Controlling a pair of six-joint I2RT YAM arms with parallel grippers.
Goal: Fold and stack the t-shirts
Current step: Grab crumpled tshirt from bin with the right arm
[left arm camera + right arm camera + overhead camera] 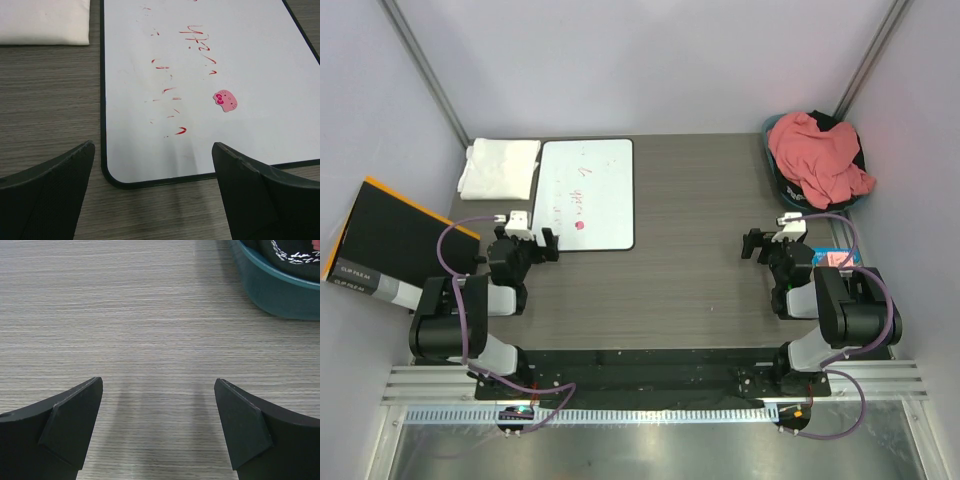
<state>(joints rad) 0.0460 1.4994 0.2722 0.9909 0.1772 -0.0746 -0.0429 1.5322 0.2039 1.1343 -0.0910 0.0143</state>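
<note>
While neither arm holds cloth yet, the top view shows the crumpled salmon-red t-shirt [820,155] heaped in a teal basket [766,132] far right, and the folded white t-shirt [500,167] flat far left, likely the stack's base. In the left wrist view, the left gripper [152,165] gapes empty over a glossy whiteboard [200,75]. In the right wrist view, the right gripper [159,405], spread and empty, hovers above the woodgrain table [125,315] near the basket's smooth rim.

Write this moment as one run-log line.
left tool: open, empty, near whiteboard | right tool: open, empty | salmon-red shirt: heaped in basket | white shirt: folded, far-left corner
</note>
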